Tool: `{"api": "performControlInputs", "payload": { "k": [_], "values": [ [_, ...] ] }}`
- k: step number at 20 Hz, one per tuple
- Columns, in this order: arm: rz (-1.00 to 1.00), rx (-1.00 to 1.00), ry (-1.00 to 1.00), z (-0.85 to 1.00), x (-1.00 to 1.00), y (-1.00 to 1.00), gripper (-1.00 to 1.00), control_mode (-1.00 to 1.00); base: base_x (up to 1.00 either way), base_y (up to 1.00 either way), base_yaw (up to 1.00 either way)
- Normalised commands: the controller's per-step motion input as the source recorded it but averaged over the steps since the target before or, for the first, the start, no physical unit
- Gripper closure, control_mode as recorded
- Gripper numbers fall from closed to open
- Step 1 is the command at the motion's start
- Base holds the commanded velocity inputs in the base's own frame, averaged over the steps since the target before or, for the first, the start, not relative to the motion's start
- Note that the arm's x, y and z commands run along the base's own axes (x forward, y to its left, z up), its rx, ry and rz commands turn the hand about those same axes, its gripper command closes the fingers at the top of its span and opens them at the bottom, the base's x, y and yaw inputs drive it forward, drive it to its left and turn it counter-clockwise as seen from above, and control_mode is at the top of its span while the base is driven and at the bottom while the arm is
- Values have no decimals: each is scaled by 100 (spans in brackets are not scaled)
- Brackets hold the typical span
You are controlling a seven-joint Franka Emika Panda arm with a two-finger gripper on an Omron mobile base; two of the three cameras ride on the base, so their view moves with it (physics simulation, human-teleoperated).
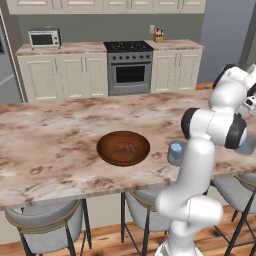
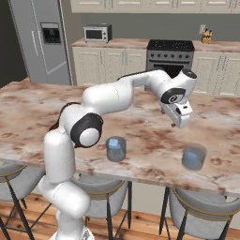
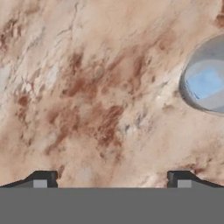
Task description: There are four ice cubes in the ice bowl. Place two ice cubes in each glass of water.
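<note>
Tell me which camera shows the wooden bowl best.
The left base view: the bowl sits whole and unblocked on the counter. In the right base view, the arm hides nearly all of it.

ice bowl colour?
Dark brown wood with a reddish rim; the ice bowl shows best in the left base view.

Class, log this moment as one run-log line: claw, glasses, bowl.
claw: open, empty, above counter | near glass: ice inside | far glass: ice inside | ice bowl: cube count unclear
</note>
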Motion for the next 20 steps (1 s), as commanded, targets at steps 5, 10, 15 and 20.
{"api": "performControlInputs", "payload": {
  "k": [5,10,15,20],
  "values": [
    [8,0,1,2,5,100,-100,-100,0,0,0],
    [12,0,9,22,0,83,-100,-100,0,0,0],
    [0,0,0,0,0,2,-100,-100,0,0,0],
    [14,0,0,42,-29,40,-100,-100,0,0,0]
  ]
}}
